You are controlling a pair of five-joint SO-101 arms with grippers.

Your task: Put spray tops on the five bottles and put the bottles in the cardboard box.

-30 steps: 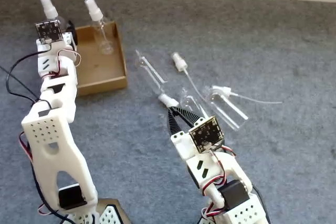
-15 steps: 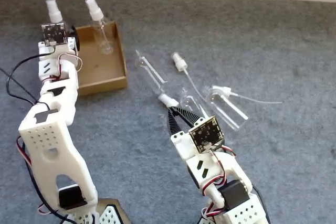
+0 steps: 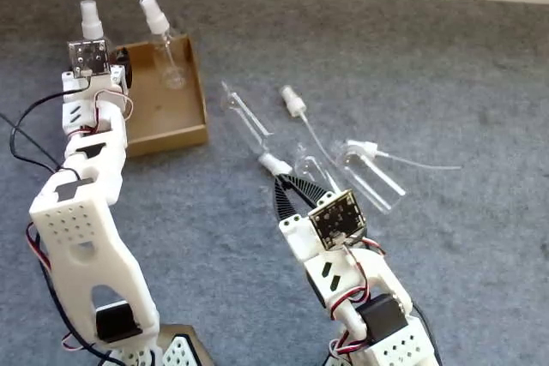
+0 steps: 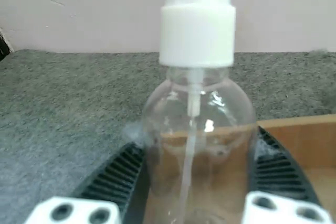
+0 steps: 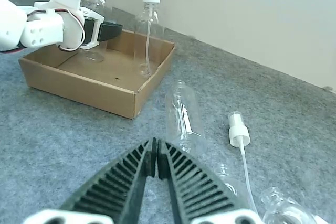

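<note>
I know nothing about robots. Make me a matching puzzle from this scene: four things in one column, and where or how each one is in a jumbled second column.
Column one:
1. leftmost capped bottle
2. other capped bottle
3. loose spray top
4. right gripper

Column two:
A. lying on the carpet
B. shut, holding nothing
C. between the left gripper's opening fingers
D. standing free in the cardboard box

Pairs: 1-C, 2-D, 3-A, 4-B.

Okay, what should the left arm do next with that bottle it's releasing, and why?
Probably finish opening the left gripper and back away: the bottle is upright, its spray top is on, and it seems to sit inside the box at a corner, near the other capped bottle.
</note>
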